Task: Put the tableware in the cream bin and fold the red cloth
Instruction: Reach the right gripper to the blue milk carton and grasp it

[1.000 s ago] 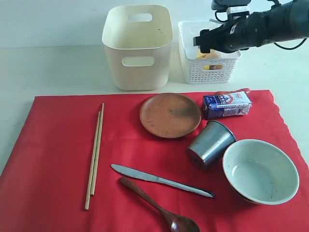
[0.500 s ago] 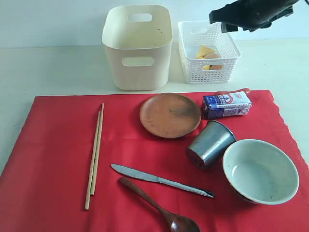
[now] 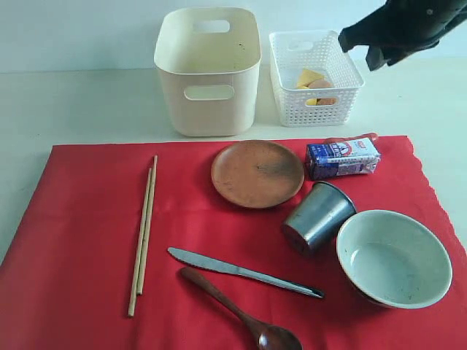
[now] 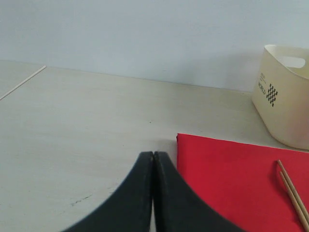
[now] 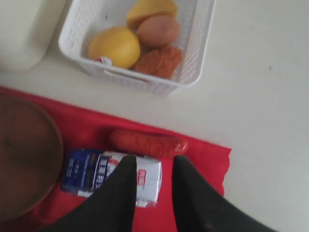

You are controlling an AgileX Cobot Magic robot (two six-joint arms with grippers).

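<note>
On the red cloth [image 3: 87, 240] lie a pair of chopsticks [image 3: 143, 233], a brown plate [image 3: 257, 173], a tipped grey cup [image 3: 319, 216], a pale bowl [image 3: 394, 257], a knife [image 3: 244, 272] and a dark spoon [image 3: 241, 310]. The cream bin [image 3: 208, 69] stands behind the cloth, with nothing visible inside. My right gripper [image 3: 361, 47] hovers high beside the white basket; its jaws [image 5: 154, 162] stand apart with nothing between them. My left gripper [image 4: 153, 154] is shut and empty, high over the bare table by the cloth's corner [image 4: 231, 179].
A white lattice basket [image 3: 314, 76] holds a lemon [image 5: 115, 47], an egg [image 5: 158, 30], cheese and a fried nugget. A blue-and-white carton [image 3: 341, 158] and a red sausage [image 5: 147, 142] lie at the cloth's far right edge, below my right gripper.
My right arm has swung from over the basket to the right, and its jaws have narrowed. Nothing on the cloth has moved.
</note>
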